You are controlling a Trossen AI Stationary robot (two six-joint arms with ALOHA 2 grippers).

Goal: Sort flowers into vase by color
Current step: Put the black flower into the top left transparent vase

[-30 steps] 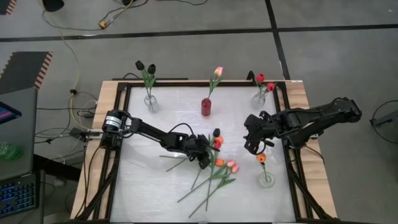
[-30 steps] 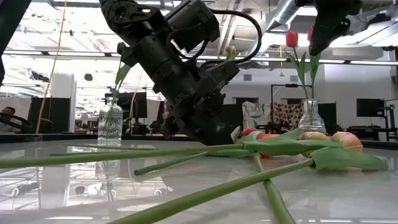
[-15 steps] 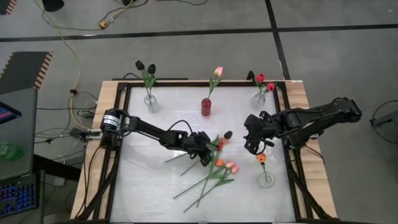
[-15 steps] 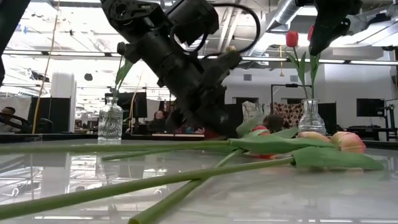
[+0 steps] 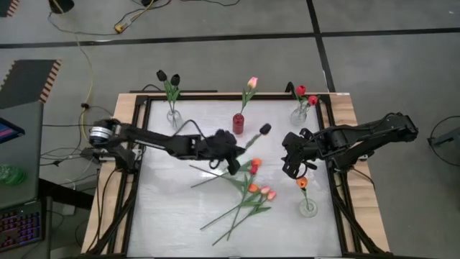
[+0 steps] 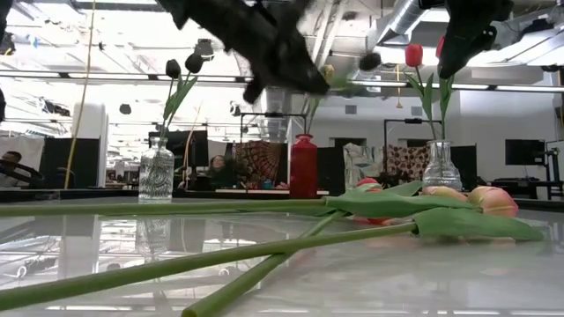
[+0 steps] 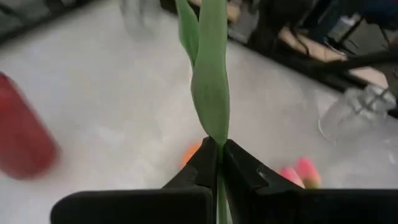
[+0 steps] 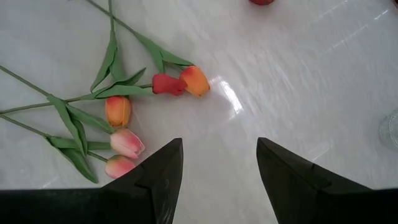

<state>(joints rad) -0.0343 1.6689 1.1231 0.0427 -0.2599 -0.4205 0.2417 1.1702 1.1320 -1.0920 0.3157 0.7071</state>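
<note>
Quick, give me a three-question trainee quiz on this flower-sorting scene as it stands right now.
1. True or false: the left hand is shut on the black tulip.
2. Which vase holds the pink tulip? A. red vase B. a clear glass vase
3. Fill in: the right hand is ____, above the table.

Key
1. True; the fingers clamp its stem, lifted off the table.
2. A
3. open, holding nothing
</note>
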